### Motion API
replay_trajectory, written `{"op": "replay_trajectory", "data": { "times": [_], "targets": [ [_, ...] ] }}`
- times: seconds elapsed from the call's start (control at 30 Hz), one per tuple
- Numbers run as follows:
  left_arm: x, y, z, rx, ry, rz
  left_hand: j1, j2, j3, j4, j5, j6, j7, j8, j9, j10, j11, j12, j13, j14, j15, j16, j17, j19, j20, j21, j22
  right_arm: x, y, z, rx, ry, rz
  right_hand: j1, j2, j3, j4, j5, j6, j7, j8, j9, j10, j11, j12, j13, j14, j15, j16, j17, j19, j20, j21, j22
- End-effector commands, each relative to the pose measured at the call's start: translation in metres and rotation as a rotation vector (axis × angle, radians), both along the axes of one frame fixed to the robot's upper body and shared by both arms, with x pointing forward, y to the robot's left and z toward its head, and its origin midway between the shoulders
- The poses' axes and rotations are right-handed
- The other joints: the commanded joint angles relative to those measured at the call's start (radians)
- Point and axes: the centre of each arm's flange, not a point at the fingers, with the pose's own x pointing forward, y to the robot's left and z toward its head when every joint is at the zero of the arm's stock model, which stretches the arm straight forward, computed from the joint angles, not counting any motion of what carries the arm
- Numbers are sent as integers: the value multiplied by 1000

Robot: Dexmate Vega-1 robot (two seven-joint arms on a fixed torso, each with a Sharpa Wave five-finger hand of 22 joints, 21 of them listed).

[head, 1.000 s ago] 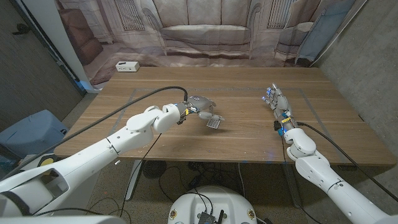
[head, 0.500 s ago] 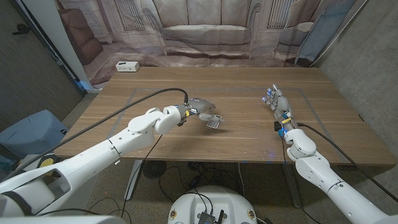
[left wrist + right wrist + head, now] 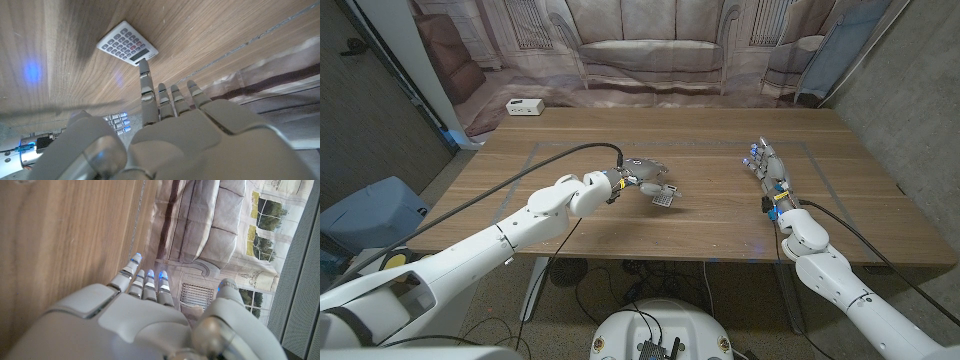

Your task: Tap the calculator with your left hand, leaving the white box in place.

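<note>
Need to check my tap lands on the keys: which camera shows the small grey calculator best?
The left wrist view: the small grey calculator shows whole, keys visible, one finger of the left robot hand reaching its edge. The head view shows it tiny, beside that hand.

No legible text, brand, number or sign is appearing in any view. The calculator [image 3: 128,43], lying on the bench [image 3: 720,215] just beyond the left robot hand [image 3: 165,130], is showing rows of keys and a display strip, but its key markings are too small to read.
</note>
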Motion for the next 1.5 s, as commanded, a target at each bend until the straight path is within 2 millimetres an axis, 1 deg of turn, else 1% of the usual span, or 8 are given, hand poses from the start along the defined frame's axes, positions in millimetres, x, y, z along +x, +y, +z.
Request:
{"op": "replay_trajectory", "data": {
  "times": [0.03,0.3,0.53,0.73,1.0,1.27,1.33,1.5],
  "targets": [
    [2,4,-5,7,6,20,0,10,-7,4,9,5,-5,1,1,-8,2,-1,3,-2,2,-3,3,-10,3,-1,4,1,-1,2,-9,7,-5,0,11,-3,-3,-2,9,-1,1,5,11,-3,1,3,2,8,-5,2,5,4,-1,3],
    [4,7,-7,12,10,33,1,12,-8,5,9,34,0,10,1,0,0,6,3,4,0,5,3,-12,5,4,4,1,-1,2,-5,7,-5,-1,11,-4,-3,-2,9,-2,1,5,10,-4,0,3,1,9,-5,2,5,6,-1,3],
    [5,6,-9,10,17,28,3,14,-8,5,10,43,2,11,1,7,-4,11,3,14,-4,10,3,-10,7,8,4,1,-1,2,-2,2,-9,-1,11,-4,-3,-2,9,-2,1,5,11,-4,0,3,2,9,-5,2,5,7,-1,3],
    [4,5,-9,5,8,19,4,14,-9,4,10,40,-5,8,1,9,-3,12,3,16,-6,11,3,-9,9,10,4,1,-2,3,1,-1,-15,-1,11,-5,-3,-2,9,-2,1,5,12,-3,0,3,3,8,-5,2,5,8,-1,3],
    [4,3,-10,11,24,17,5,16,-9,4,10,42,-5,7,1,8,-1,13,3,19,-8,12,3,-9,10,11,4,2,-1,2,5,-1,-12,-1,11,-5,-4,-2,10,-2,1,5,12,-4,0,3,1,9,-6,2,4,8,-1,3],
    [4,1,-13,-2,22,6,7,17,-9,4,11,40,-8,5,1,8,-3,14,3,21,-8,13,3,-9,11,12,4,1,-1,1,3,4,-12,0,12,-5,-4,-2,11,-1,1,5,13,-3,0,3,2,9,-6,2,3,9,-1,3],
    [4,1,-13,-2,24,10,8,18,-9,3,11,44,-13,6,1,11,-6,15,3,23,-9,14,2,-8,10,13,4,1,-2,1,3,5,-13,0,12,-5,-4,-2,11,-1,1,5,13,-3,0,3,3,9,-6,2,3,9,-1,3],
    [5,2,-15,-4,33,14,9,19,-9,3,11,44,-10,5,1,11,-2,16,3,27,-8,15,2,-8,10,14,4,0,-3,0,6,8,-15,0,12,-6,-4,-2,11,-1,1,5,12,-3,0,3,2,10,-6,2,3,9,-1,3]
  ]
}}
